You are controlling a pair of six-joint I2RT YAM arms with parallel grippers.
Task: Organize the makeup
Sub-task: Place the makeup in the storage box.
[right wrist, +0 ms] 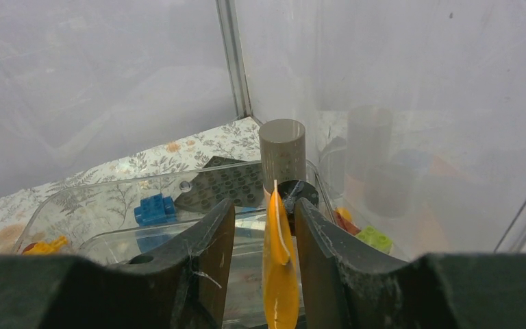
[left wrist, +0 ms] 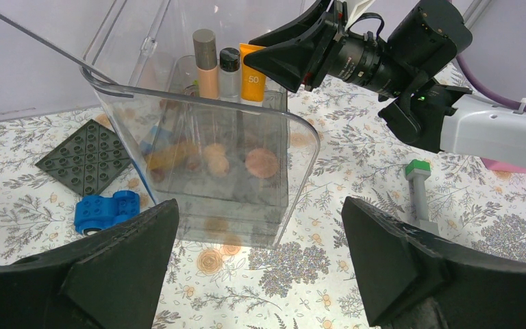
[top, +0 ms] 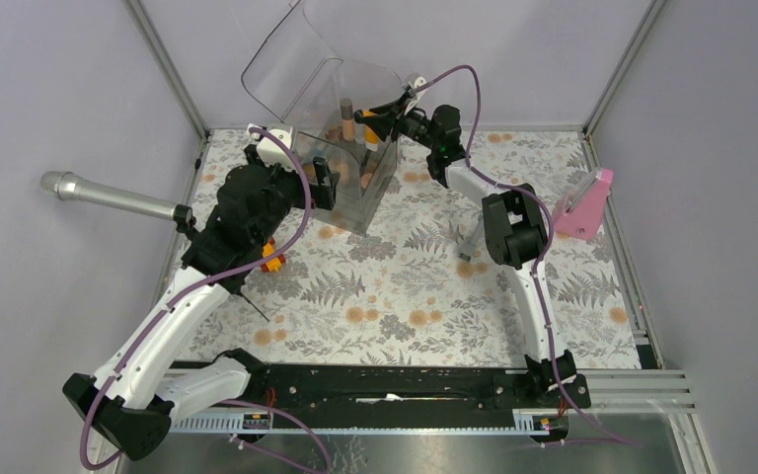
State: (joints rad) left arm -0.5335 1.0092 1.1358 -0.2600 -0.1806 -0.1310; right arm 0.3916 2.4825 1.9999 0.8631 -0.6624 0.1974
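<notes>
The makeup stands in a clear organizer box (top: 375, 183) with its lid up. A beige bottle with a grey cap (left wrist: 206, 63), a small black-capped bottle (left wrist: 229, 66) and an orange tube (left wrist: 251, 77) line its back compartment, and coral-pink discs (left wrist: 261, 162) lie lower inside. My right gripper (right wrist: 265, 209) reaches over the box with its jaws either side of the orange tube (right wrist: 279, 274). A gap shows at the left finger (right wrist: 212, 253). A grey tube with a green cap (left wrist: 418, 195) lies on the mat. My left gripper (left wrist: 260, 264) is wide open and holds nothing, just in front of the box.
A blue toy car (left wrist: 106, 211) and a dark studded plate (left wrist: 85, 157) lie left of the box. A silver microphone (top: 109, 197) sticks out at the left wall. A pink object (top: 584, 205) leans at the right edge. Orange and green blocks (right wrist: 373, 238) show behind the box.
</notes>
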